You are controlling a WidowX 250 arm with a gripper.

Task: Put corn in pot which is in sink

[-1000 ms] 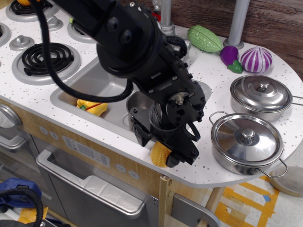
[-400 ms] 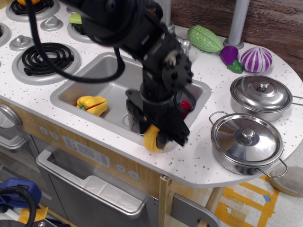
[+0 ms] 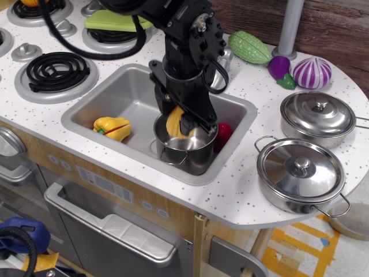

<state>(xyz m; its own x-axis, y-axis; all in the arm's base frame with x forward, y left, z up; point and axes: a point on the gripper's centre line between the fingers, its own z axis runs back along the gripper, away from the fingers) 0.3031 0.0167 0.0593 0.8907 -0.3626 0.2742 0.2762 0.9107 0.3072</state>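
The black end effector [image 3: 180,122] hangs over the small shiny steel pot [image 3: 185,148] and pinches the small bumpy yellow corn [image 3: 174,122] between its fingers. The corn is just above the mouth of the pot and partly hidden by the black fingers. The pot stands inside the big grey sink [image 3: 121,101], near its right end. The big black arm comes down from the top and covers part of the back wall of the sink.

A smooth yellow toy pepper with a red and green line [image 3: 113,128] lies in the sink to the left of the pot, apart from it. A red toy [image 3: 223,134] sits just beside the pot on its right, half hidden behind it.

On the white speckled table [image 3: 248,190] to the right stand two wide steel pots with knobbed lids [image 3: 302,173], near each other. Behind them lie a bumpy green toy vegetable [image 3: 249,47], a small purple eggplant [image 3: 280,68] and a purple and white onion [image 3: 312,73]. To the left is a black coil burner [image 3: 56,71]. A flat green lid [image 3: 115,21] lies on another burner at the back.
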